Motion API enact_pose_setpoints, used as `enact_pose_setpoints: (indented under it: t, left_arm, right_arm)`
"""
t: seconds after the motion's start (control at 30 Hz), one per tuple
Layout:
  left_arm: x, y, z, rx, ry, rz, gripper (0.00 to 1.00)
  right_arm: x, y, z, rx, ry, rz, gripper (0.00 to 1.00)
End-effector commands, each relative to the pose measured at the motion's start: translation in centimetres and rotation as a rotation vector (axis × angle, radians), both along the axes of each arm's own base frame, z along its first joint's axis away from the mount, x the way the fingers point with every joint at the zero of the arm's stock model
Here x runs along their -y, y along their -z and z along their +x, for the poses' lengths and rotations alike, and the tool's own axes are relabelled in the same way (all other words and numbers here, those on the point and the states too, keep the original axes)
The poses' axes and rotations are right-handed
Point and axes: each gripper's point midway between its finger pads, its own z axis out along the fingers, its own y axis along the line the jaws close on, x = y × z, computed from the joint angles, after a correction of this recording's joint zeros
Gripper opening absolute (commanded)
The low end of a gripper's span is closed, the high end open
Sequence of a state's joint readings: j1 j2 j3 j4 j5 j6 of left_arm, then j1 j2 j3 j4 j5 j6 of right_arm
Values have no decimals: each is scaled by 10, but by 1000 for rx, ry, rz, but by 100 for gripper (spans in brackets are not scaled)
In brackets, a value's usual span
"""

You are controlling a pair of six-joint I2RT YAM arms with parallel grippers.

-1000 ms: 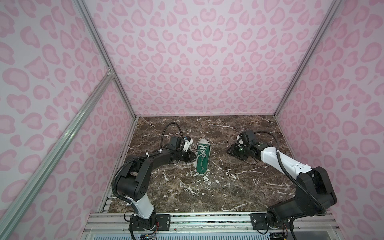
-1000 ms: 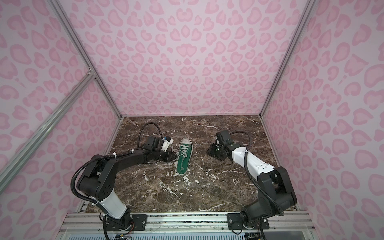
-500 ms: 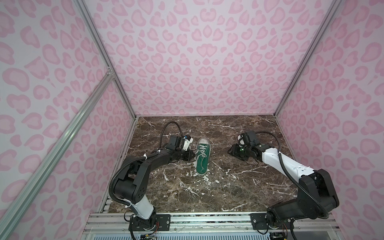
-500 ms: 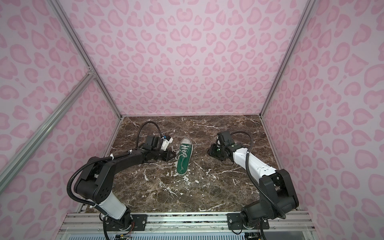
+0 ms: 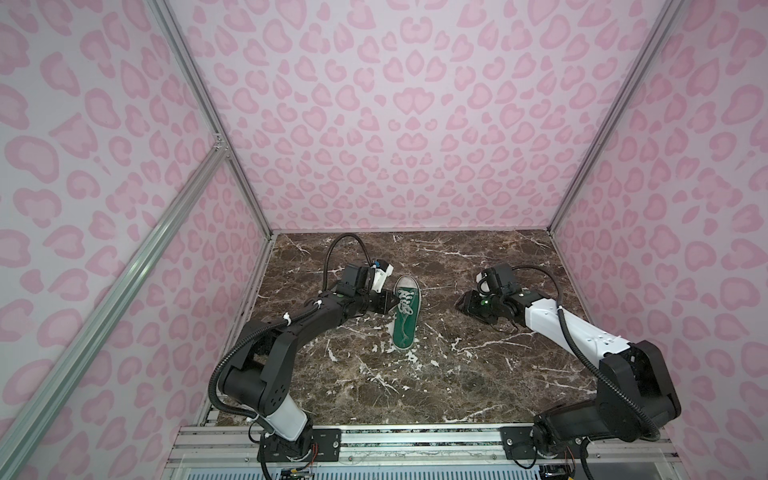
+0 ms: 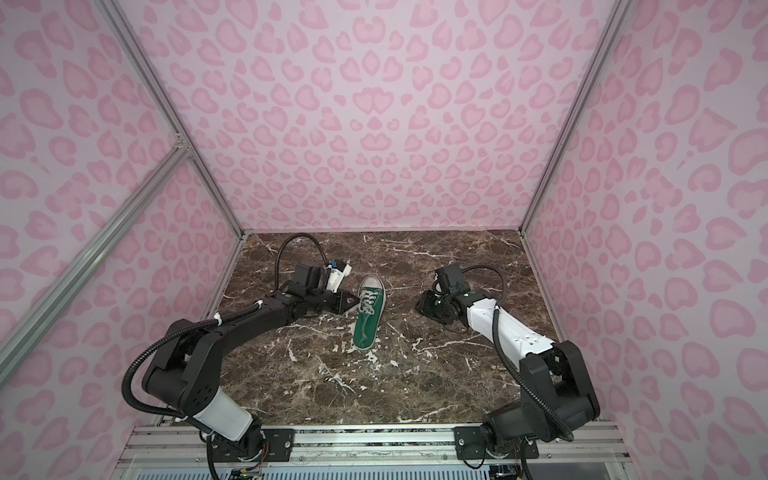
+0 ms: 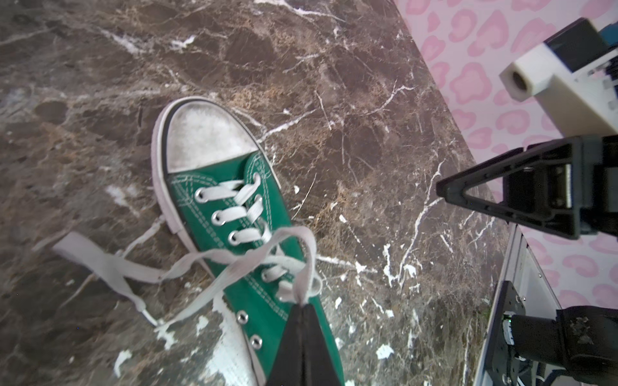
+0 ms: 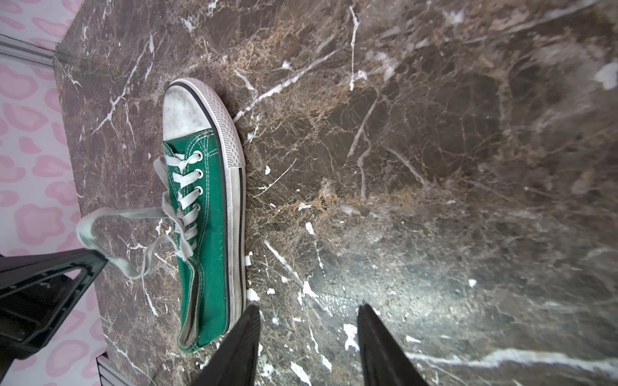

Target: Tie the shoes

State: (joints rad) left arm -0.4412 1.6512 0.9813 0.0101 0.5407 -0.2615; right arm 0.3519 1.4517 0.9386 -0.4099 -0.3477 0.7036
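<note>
The small green canvas sneaker [image 5: 405, 311] lies on the dark marble surface [image 5: 457, 374], toe toward the back wall [image 5: 407, 145], its white lace [image 7: 234, 260] pinched in the left pincer [image 7: 302, 305] just beside it; the spread right pincer [image 8: 309, 306] sits well apart.

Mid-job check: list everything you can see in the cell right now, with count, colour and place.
sneaker: one, green with white toe cap and sole edge, mid-table, toe toward the back wall.
laces: one set, white, loose, trailing off the sneaker toward the left arm's side.
table: one, dark brown marble pattern, floor of the cell.
walls: three, pink spotted, left, back and right.
frame bars: several, silver, along wall corners and front edge.
left gripper: one, black, shut on the laces over the sneaker.
right gripper: one, black, open and empty, apart from the sneaker on its other side.
</note>
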Motion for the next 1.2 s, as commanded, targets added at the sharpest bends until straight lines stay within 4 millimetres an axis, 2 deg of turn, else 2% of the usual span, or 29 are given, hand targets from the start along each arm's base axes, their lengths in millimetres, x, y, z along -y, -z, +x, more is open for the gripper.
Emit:
enact_pose_setpoints:
  t: [0.0,0.17,0.33,0.53,0.67,0.77,1.17]
  left_arm:
    - [10,-7,15,4,-34,-39,3]
    - [20,-2,27,-11,-55,-43,3]
    - [25,-2,34,-12,-70,-51,3]
    - [27,-2,38,-16,-70,-51,3]
    - [27,-5,40,-13,-74,-50,3]
    - [28,-4,40,-15,-70,-50,3]
    - [28,-5,37,-15,-64,-53,3]
  right_arm:
    - [-1,-2,2,13,3,6,49]
    - [-3,-2,4,17,1,15,50]
    - [-23,-6,9,62,-84,15,50]
    - [-80,-29,23,296,-277,-14,48]
    - [-115,-31,31,388,-353,26,47]
    - [-132,-28,34,415,-387,58,46]
    - [-153,-5,36,378,-419,98,42]
